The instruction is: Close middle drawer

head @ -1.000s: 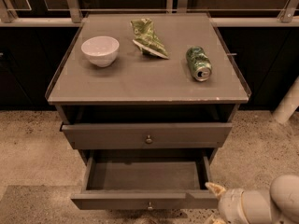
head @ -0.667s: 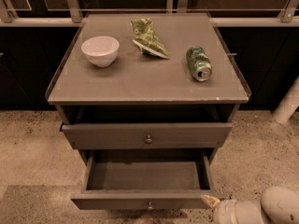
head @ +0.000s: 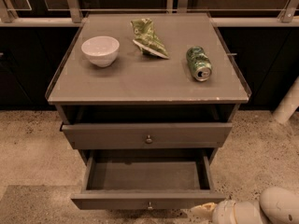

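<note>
The middle drawer [head: 147,175] is pulled far out of the grey-brown cabinet. It is a wide shallow empty box, and its flat front has a small round knob [head: 149,204]. Above it, the taller-fronted top drawer [head: 148,135] sticks out only slightly. The lowest drawer is hidden beneath the open one. My gripper [head: 202,212] is at the bottom right of the view, a cream tip on a white arm [head: 275,206]. It sits just below and in front of the middle drawer's front right corner, close to it; I cannot tell whether it touches.
On the cabinet top [head: 140,78] stand a white bowl [head: 100,50], a crumpled green bag [head: 148,37] and a green can [head: 199,63] on its side. Speckled floor [head: 32,153] surrounds the cabinet. A white post [head: 287,104] stands at the right, dark cabinets behind.
My gripper has moved down and slightly left, from beside the drawer's right front corner to below its front edge. The drawer has not visibly moved.
</note>
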